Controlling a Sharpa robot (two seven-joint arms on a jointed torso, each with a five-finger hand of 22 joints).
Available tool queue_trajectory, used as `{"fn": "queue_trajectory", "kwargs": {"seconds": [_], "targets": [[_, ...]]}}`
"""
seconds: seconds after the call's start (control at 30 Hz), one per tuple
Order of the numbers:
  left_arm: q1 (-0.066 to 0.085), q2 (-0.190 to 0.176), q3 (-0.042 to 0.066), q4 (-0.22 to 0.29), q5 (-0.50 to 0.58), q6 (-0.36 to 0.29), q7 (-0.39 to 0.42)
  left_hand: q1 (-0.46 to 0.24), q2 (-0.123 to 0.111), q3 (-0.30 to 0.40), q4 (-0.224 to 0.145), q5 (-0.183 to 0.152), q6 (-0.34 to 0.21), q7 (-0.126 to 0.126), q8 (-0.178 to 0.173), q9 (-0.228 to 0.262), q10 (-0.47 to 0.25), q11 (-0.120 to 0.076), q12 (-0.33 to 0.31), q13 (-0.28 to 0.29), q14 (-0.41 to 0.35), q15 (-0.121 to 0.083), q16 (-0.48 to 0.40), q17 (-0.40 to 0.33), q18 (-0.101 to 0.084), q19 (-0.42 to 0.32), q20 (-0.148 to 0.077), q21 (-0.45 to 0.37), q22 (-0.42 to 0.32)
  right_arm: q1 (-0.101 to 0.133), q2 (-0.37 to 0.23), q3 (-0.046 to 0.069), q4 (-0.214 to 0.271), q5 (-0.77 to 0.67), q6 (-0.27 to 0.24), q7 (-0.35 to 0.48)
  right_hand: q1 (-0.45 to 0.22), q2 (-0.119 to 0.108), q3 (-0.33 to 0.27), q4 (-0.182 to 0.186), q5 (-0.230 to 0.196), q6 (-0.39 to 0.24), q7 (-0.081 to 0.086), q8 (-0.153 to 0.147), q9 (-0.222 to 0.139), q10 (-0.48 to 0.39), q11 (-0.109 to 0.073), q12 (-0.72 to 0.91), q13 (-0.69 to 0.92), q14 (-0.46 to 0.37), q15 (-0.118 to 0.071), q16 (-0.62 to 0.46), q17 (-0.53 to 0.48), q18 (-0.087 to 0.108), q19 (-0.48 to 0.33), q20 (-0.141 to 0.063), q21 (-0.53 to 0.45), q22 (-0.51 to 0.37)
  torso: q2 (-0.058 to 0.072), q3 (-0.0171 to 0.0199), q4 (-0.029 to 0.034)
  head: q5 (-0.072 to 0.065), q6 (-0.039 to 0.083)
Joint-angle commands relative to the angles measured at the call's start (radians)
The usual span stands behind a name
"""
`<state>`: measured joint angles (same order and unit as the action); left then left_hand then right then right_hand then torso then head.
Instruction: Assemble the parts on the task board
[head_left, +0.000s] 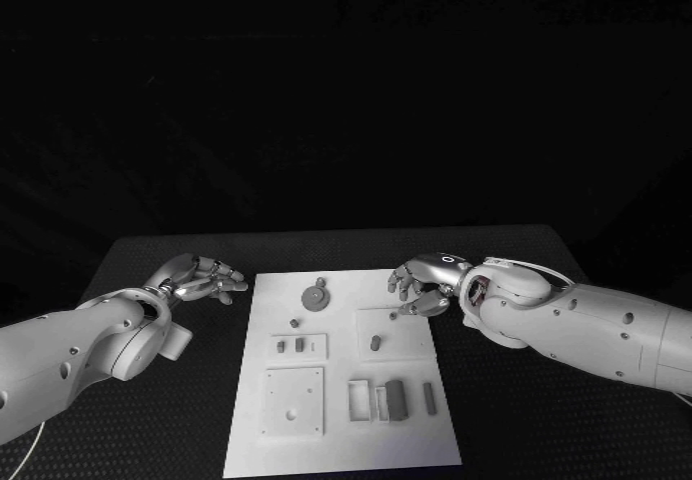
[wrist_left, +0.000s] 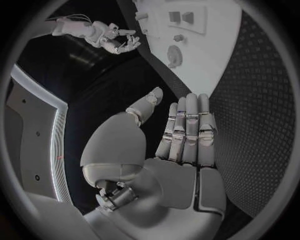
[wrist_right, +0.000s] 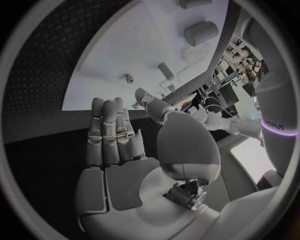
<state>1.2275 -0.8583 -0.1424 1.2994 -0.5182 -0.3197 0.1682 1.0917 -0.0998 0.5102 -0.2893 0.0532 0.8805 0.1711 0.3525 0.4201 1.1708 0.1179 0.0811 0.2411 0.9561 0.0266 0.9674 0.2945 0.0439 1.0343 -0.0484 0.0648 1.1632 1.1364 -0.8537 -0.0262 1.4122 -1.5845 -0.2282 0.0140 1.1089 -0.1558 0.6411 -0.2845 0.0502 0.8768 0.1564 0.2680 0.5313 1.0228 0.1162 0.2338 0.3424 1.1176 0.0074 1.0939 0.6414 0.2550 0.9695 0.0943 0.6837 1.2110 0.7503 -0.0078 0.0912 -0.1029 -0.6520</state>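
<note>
A: What's hard to read? Quick.

B: The task board is only just in frame at its near edge in the head view. The parts are small and grey, shapes mostly unclear. A round disc-like part sits near the far end of the board, a tiny part just near of it, and another small one on the right half. The right robot hand overlaps the board's far right corner, so that corner is hidden.

A: Containers?

B: 1 raised rectangular plate holds 2 small upright parts. A bigger square plate below it has a small hole or dot, can't tell which. Right of that, a frame-like piece and 2 or 3 dark blocks standing close together (exact count unclear).

A: Hands?

B: Left robot hand is over the black surface just left of the board's far corner, holding nothing; the left wrist view shows its fingers straight and side by side, thumb apart. Right robot hand is at the board's far right edge, fingers bent downward in the head view, nothing in it; its wrist view shows the fingers extended, thumb out.
</note>
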Motion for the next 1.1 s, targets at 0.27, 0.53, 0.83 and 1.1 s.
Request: {"fn": "queue_trajectory", "kwargs": {"seconds": [0.27,0.53,0.83,1.1], "targets": [[-0.002,0.001,-0.001,0.015,0.118,-0.050,0.117,-0.001,0.008,-0.007,0.001,-0.001,0.006,-0.007,0.008,0.002,0.014,-0.003,0.007,0.003,0.013,-0.003,-0.009,0.003,-0.014,0.008,-0.011,0.001,-0.009,-0.010,-0.012,-0.032,0.037,-0.182,-0.046,-0.054,0.060,0.011,0.018,-0.004,-0.001,0.017,0.002,0.012,-0.009,-0.031,0.013,-0.086,-0.077,0.007,0.009,-0.014,-0.004,0.006,0.012,-0.008,-0.007,-0.001,0.000,0.0004,-0.0022,0.002,-0.002],[-0.003,0.001,-0.001,0.015,0.118,-0.045,0.114,-0.002,0.008,-0.010,0.001,-0.001,0.007,-0.007,0.008,0.002,0.015,-0.003,0.006,0.004,0.016,-0.004,-0.012,0.004,-0.015,0.010,-0.012,0.001,-0.012,-0.027,-0.014,-0.034,0.050,-0.177,-0.068,-0.069,0.062,-0.037,0.036,0.012,-0.001,-0.090,-0.045,-0.042,-0.037,-0.153,0.044,-0.172,-0.152,-0.049,0.040,-0.117,-0.048,-0.005,-0.050,0.021,-0.079,-0.038,0.001,-0.0003,-0.0003,0.002,-0.004],[-0.004,0.005,-0.002,0.010,0.123,-0.041,0.107,-0.003,0.008,-0.012,0.002,-0.001,0.006,-0.007,0.008,0.001,0.014,-0.003,0.005,0.004,0.016,-0.004,-0.014,0.004,-0.016,0.011,-0.013,0.001,-0.015,-0.040,0.003,-0.035,0.038,-0.183,-0.130,-0.079,0.079,-0.014,0.009,-0.001,-0.001,-0.080,-0.028,-0.023,-0.029,-0.011,0.011,-0.117,-0.153,0.026,0.008,-0.050,-0.002,0.007,0.014,0.005,-0.035,-0.011,0.001,-0.0013,0.0013,0.000,-0.007],[-0.004,0.004,-0.002,0.004,0.123,-0.029,0.099,-0.005,0.009,-0.015,0.002,-0.001,0.004,-0.006,0.007,0.000,0.013,-0.003,0.004,0.004,0.017,-0.004,-0.017,0.005,-0.018,0.011,-0.014,0.001,-0.018,-0.051,0.024,-0.036,0.013,-0.177,-0.135,-0.075,0.072,-0.003,0.003,0.003,-0.001,-0.020,0.008,0.009,-0.024,0.072,0.003,-0.104,-0.161,0.046,0.000,-0.009,0.027,0.007,0.043,-0.013,-0.008,0.009,0.001,-0.0008,0.0010,0.002,-0.008]]}}
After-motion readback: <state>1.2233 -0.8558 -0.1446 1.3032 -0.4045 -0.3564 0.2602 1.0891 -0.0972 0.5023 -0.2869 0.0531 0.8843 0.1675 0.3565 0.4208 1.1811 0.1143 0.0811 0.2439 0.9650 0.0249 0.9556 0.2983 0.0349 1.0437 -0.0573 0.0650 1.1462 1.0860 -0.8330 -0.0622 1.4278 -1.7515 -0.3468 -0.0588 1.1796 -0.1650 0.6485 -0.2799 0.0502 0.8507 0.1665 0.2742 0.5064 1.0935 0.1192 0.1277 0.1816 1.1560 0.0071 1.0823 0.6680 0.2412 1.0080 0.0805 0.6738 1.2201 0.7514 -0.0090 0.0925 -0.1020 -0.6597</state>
